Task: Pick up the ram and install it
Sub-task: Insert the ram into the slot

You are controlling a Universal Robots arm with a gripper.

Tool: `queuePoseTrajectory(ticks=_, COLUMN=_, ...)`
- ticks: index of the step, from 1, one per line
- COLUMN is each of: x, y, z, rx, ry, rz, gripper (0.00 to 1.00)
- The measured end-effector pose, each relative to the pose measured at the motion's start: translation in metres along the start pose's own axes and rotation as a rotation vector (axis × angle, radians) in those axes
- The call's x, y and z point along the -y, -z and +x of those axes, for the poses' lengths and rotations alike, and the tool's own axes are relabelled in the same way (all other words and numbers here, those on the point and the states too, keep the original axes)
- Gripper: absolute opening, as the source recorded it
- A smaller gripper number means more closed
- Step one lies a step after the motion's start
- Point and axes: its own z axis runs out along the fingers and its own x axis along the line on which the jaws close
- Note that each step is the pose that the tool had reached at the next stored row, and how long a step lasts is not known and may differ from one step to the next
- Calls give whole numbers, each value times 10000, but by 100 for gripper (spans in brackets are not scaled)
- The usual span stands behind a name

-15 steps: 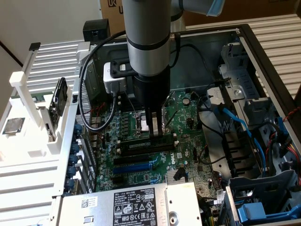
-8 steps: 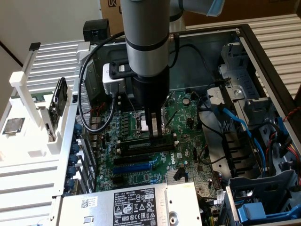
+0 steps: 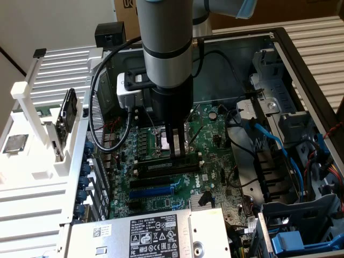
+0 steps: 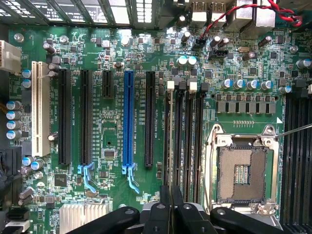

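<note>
Where it meets the memory slots [image 4: 192, 136], the end effector [image 4: 168, 214] pinches the ram [image 4: 169, 146], jaws nearly together

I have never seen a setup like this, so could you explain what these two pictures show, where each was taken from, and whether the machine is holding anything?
This is a robot arm reaching down into an open computer case. One picture comes from a camera standing off the arm. The other comes from a camera on its wrist, looking down at the green motherboard. The arm ends in a gripper, its two fingers closed together over the row of memory slots. Between them seems to sit the ram, a thin memory stick seen edge on, lined up with the outermost slot. Beside the slots is the empty processor socket.
</note>
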Motion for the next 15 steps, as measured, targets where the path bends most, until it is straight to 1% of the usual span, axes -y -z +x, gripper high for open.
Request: queuePoseTrajectory(ticks=15, x=-2, y=1, z=13, rx=4, ry=-1, rz=0, gripper=12)
